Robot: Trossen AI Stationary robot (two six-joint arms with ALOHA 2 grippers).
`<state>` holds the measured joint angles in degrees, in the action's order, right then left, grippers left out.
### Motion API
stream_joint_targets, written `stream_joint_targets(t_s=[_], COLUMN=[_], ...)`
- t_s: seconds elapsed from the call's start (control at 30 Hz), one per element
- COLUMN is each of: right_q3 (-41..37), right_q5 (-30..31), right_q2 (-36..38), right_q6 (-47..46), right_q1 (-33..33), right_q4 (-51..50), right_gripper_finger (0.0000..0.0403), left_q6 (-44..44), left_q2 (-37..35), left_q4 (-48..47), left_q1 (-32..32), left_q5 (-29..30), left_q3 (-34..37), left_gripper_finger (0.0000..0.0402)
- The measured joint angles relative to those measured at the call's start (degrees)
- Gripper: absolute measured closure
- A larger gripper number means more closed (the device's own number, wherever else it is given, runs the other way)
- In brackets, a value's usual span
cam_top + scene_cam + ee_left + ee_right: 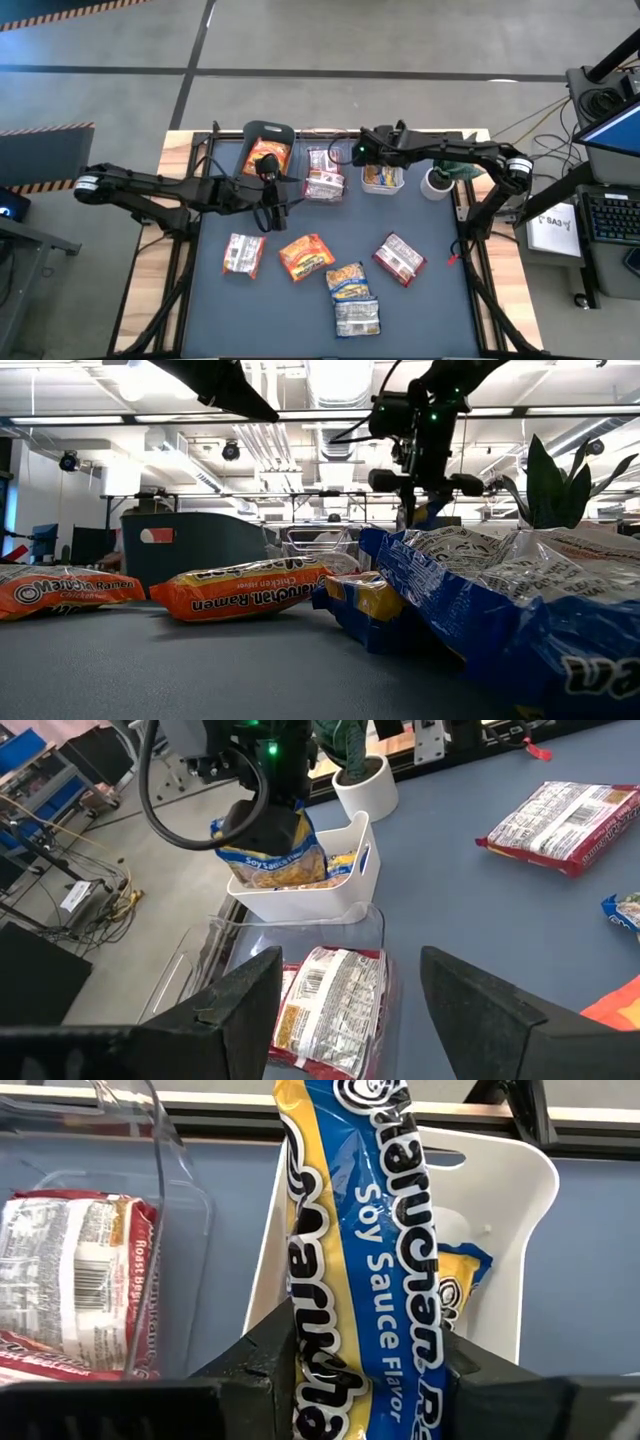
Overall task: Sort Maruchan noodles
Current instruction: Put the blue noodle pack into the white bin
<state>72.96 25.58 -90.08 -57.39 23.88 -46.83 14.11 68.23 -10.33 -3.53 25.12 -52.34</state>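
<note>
My right gripper (pixel 366 152) is shut on a yellow-and-blue Maruchan packet (pixel 365 1250) over the white bin (pixel 383 180). A second yellow-and-blue packet (pixel 462 1285) lies in that bin. The clear bin (pixel 325 176) holds a red-and-white packet (pixel 330 1005). The teal bin (pixel 267 150) holds an orange packet. My left gripper (pixel 273 195) is open and empty, above the table beside the clear bin. Several packets lie flat on the mat: red-and-white (pixel 243 253), orange (pixel 306 256), yellow-and-blue (pixel 347 281), red (pixel 400 258). My right gripper pinches the yellow-and-blue packet between its two fingers, by the packet's two flat faces near the middle of its long side. The fingers (pixel 250 820) come from above, pointing down. The packet is held with its long side level between them, and its lower edge (pixel 280 870) reaches into the white bin.
A small plant in a white pot (pixel 437 182) stands right of the white bin. The three bins stand in a row along the mat's far edge. Another yellow-and-blue packet (pixel 357 317) lies near the front edge. Bare mat shows at front left.
</note>
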Motion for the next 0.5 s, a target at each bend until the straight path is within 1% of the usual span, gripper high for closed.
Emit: stream_joint_targets(t_s=[0.17,0.5], right_q3=[-2.06,-2.24], right_q5=[-0.13,0.15], right_q2=[0.0,0.0], right_q6=[-0.05,1.05], right_q1=[0.0,0.02], right_q4=[2.85,2.4], right_gripper_finger=[0.0264,0.0239], left_q6=[0.0,0.0], left_q2=[0.0,0.0], left_q4=[0.26,0.39], left_q1=[0.01,0.0], left_q5=[0.0,0.0], left_q3=[0.0,0.0], left_gripper_finger=[0.0183,0.0183])
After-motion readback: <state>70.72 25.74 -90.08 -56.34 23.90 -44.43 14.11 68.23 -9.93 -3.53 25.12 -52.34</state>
